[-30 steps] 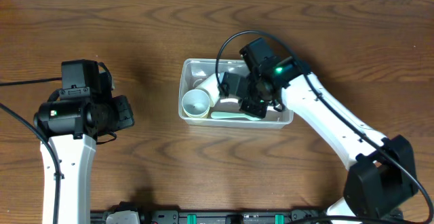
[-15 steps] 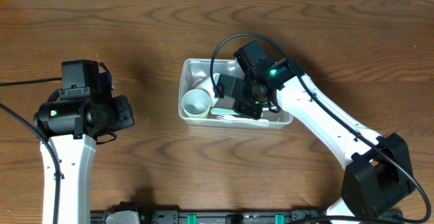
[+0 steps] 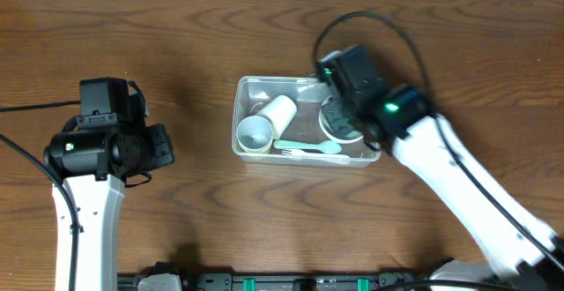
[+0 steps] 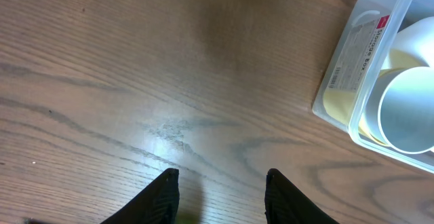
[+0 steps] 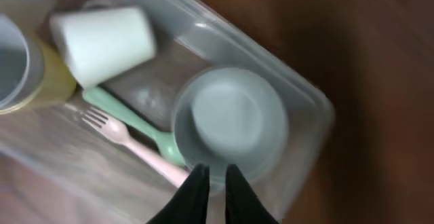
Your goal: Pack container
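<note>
Sitting mid-way along the brown wooden table [image 3: 176,44], the clear rectangular plastic container [image 3: 302,117] holds a round white bowl [image 5: 230,119], a white cup on its side [image 5: 102,44], a mint-green spoon [image 5: 129,115] and a pink fork [image 5: 129,139]. The right gripper [image 5: 212,172] hovers over the bowl, its fingers almost pressed together and empty. The left gripper [image 4: 220,176] is partly open, well to the container's left.

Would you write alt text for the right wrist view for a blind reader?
Blurred view into the clear container, the right gripper over the rim of a pale bowl. Beside it lie a white cup on its side, a green spoon and a pink fork.
</note>
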Tool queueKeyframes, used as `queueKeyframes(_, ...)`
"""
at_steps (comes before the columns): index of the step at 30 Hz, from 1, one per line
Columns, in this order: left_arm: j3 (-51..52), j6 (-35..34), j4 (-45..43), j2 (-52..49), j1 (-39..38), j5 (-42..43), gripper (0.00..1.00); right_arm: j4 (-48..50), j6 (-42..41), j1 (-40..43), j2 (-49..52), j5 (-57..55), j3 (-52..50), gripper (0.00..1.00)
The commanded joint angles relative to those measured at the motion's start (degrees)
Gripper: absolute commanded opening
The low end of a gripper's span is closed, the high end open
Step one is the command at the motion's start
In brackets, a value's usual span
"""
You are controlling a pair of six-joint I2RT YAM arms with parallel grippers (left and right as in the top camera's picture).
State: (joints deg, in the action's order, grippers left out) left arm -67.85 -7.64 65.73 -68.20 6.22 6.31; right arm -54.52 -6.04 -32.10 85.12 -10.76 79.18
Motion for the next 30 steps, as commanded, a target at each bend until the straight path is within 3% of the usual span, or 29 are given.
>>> queueKeyframes(1, -0.17, 0.33, 0.20, -0.26, 0.24, 0.57, 0.42, -4.74, -18.45, 2.84, -2.60, -3.41, 0.57, 0.11)
queueKeyframes(4, -0.17, 0.33, 0.17, -0.28, 0.24, 0.57, 0.43, -10.23, -24.85, 6.08, -2.86, -5.53, 0.52, 0.18)
queueKeyframes(6, -0.17, 0.33, -0.07, -0.26, 0.26, 0.57, 0.98, -11.04, -25.86, 8.39, -2.82, -7.48, 0.52, 0.26)
queueKeyframes(7, -0.17, 0.33, -0.31, -0.28, 0.26, 0.55, 0.98, -10.62, -25.83, 9.62, -2.82, -7.89, 0.52, 0.41)
queueKeyframes(9, -0.17, 0.33, -0.81, -0.28, 0.26, 0.55, 0.98, -9.40, -25.79, 12.66, -2.84, -8.63, 0.52, 0.61)
queueKeyframes(13, -0.17, 0.28, -3.28, -0.28, 0.24, 0.63, 0.98, -6.51, -22.91, 20.46, -2.84, -8.50, 0.52, 0.81)
queueKeyframes(16, -0.17, 0.68, -6.05, -0.28, 0.15, 1.27, 0.98, -5.05, -17.62, 26.40, -2.84, -7.06, 0.52, 0.83)
queueKeyframes(21, -0.17, 7.04, -9.46, -0.55, -3.61, 4.11, 0.98, -4.20, -9.18, 34.47, -2.84, 1.20, 0.52, 0.84)
queueKeyframes(30, -0.20, 7.87, -9.40, -3.54, -11.74, -2.05, 0.98, -7.23, -7.63, 36.17, -4.87, 1.99, 0.52, 0.84)
